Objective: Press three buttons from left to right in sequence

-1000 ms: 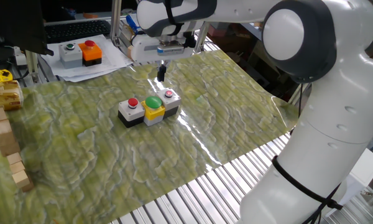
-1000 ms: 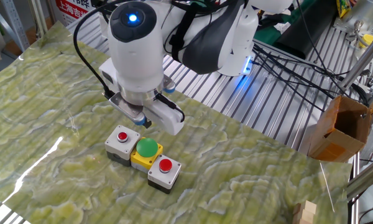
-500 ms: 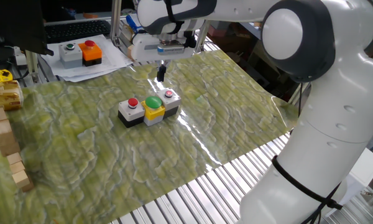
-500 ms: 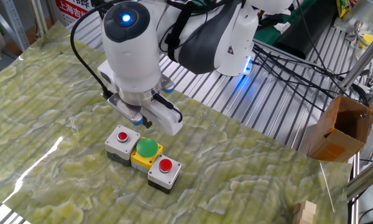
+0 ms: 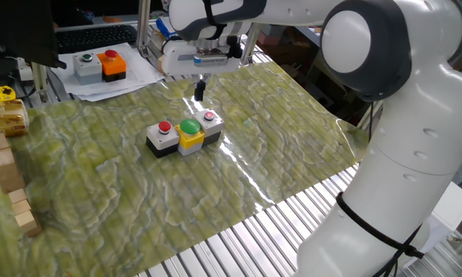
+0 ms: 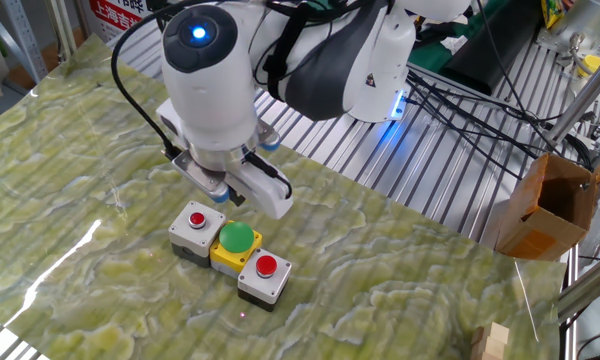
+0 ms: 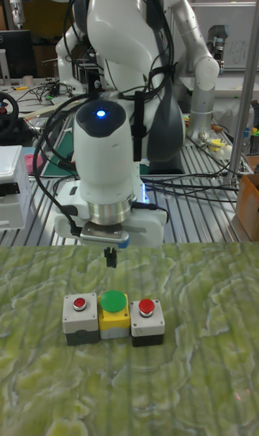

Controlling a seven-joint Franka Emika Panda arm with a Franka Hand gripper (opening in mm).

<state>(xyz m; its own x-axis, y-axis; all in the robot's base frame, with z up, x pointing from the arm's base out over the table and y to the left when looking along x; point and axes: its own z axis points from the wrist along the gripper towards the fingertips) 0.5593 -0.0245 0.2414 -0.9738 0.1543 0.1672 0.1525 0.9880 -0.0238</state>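
The three buttons [image 7: 114, 317] stand joined in a row on the green mat. In the tall fixed view a grey box with a red button [image 7: 80, 311] is on the left. A yellow box with a big green button [image 7: 114, 303] is in the middle, and a light grey box with a red button [image 7: 147, 314] is on the right. My gripper [image 7: 110, 258] hangs in the air above and just behind the green button [image 5: 190, 127], touching nothing. Its thin dark fingers [image 5: 199, 91] are pressed together. In the other fixed view the fingertips show just below the wrist, above the row [image 6: 235, 245].
A separate grey box with a green button [image 5: 85, 65] and an orange box [image 5: 112, 65] sit on paper at the back left. Wooden blocks [image 5: 4, 173] and a yellow packet [image 5: 1, 108] line the left edge. A cardboard box [image 6: 545, 205] stands off the mat.
The wrist has drifted slightly leftward in the other fixed view. The fingers stay above the row, and the buttons have not moved.
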